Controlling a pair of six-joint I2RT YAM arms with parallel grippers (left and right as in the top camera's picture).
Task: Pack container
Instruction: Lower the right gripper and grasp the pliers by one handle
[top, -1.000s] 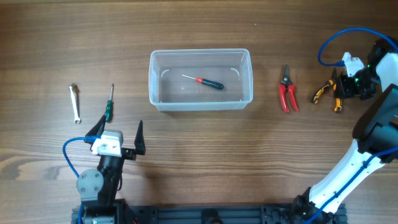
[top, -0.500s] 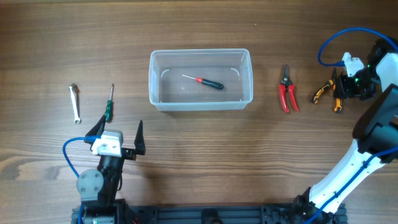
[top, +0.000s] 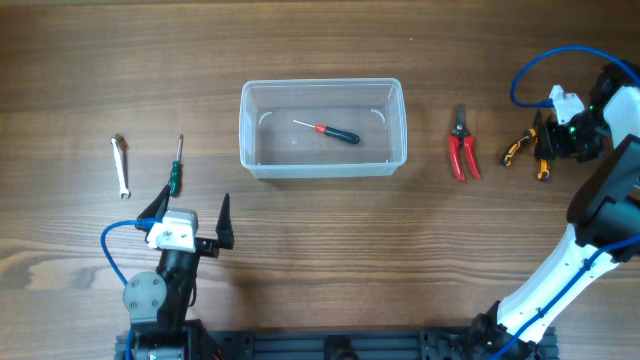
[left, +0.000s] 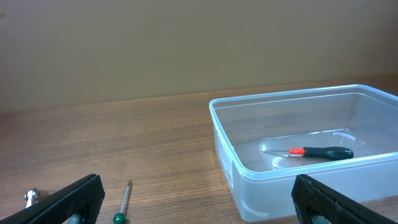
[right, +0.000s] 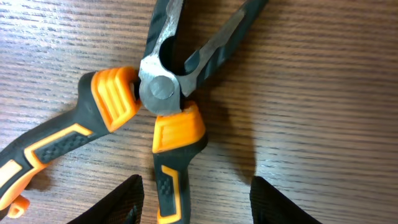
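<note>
I see the wooden surface (top: 320, 260) running wide and bare along its far edge and across the middle strip in front of the arms, so I have room there.

The container (top: 322, 170) sits centre, toward the far side, upright and open-topped. Its thick rim is free on all four sides, with nothing touching it.

My left gripper (top: 196, 196) hangs near the front edge, left of centre, with its jaws spread wide and holding nothing. The container's near left corner is ahead of it across open wood.

My right gripper (right: 198, 202) is far out by the right edge, released. Its fingertips (right: 127, 199) straddle one handle of the orange-and-black pliers (right: 158, 87) with a gap on each side.

The pliers lie flat with their handles splayed. The red-handled snips (top: 461, 150) lie between the pliers and the container, apart from both.

Inside the container a black-handled screwdriver (top: 330, 131) with a red collar lies slantwise on the floor, off the walls.

Left of the container, a green-handled screwdriver (top: 175, 170) lies just ahead of my left gripper. A small wrench (top: 120, 165) lies beyond it, nearer the left edge.
</note>
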